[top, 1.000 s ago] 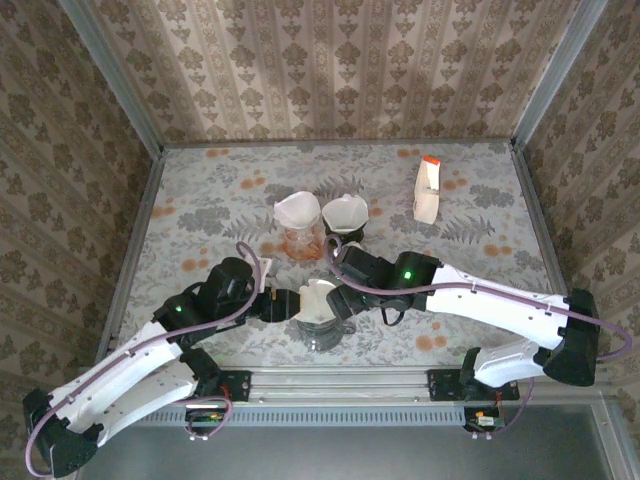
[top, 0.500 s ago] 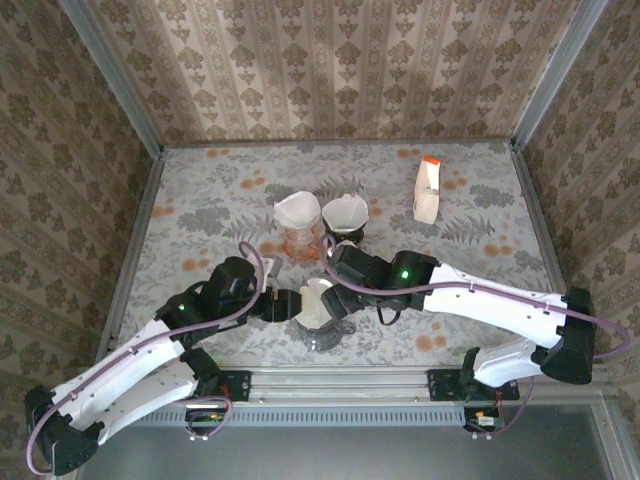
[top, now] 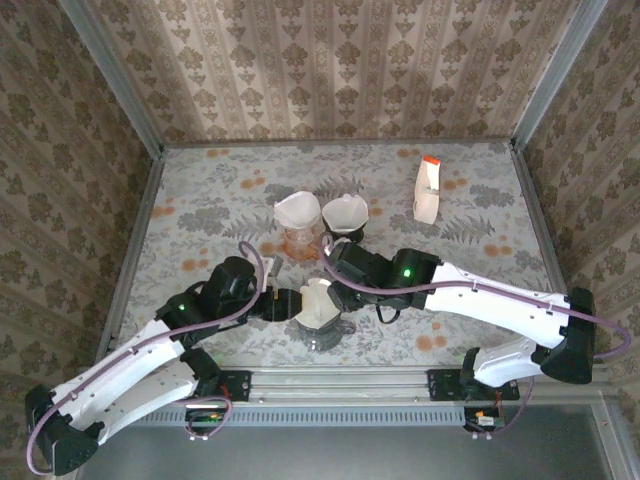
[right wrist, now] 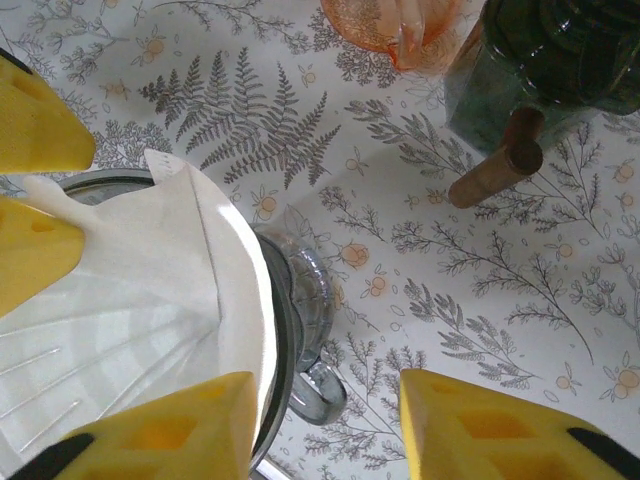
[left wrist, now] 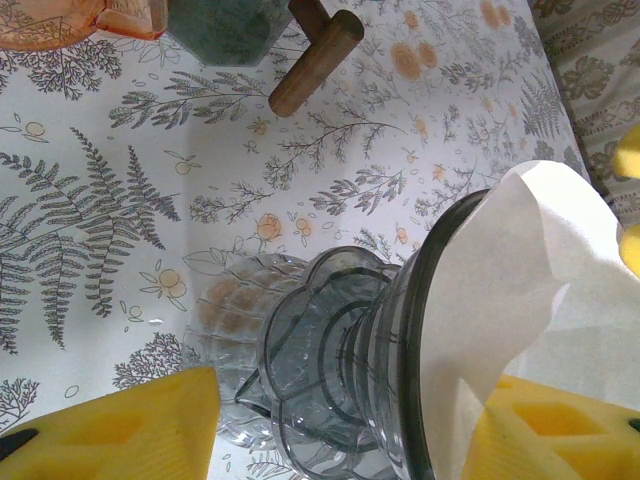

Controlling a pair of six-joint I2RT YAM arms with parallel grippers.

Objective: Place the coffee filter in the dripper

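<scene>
Filter (right wrist: pixel 120 290): we find it seated in dripper (left wrist: pixel 330 360), shared axis tilted.
Left gripper (left wrist: pixel 345 410): part open at dripper's rim.
Right gripper (right wrist: pixel 328 395): parted, astride rim.
Change: scarcely any.

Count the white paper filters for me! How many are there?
3. One filter sits in the clear dripper at the front, one in the orange dripper farther back, one in the dark dripper beside it. Others may be hidden.

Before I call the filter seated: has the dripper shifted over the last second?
No. The dripper sits where it was, with the same gap to the near rail.
</scene>
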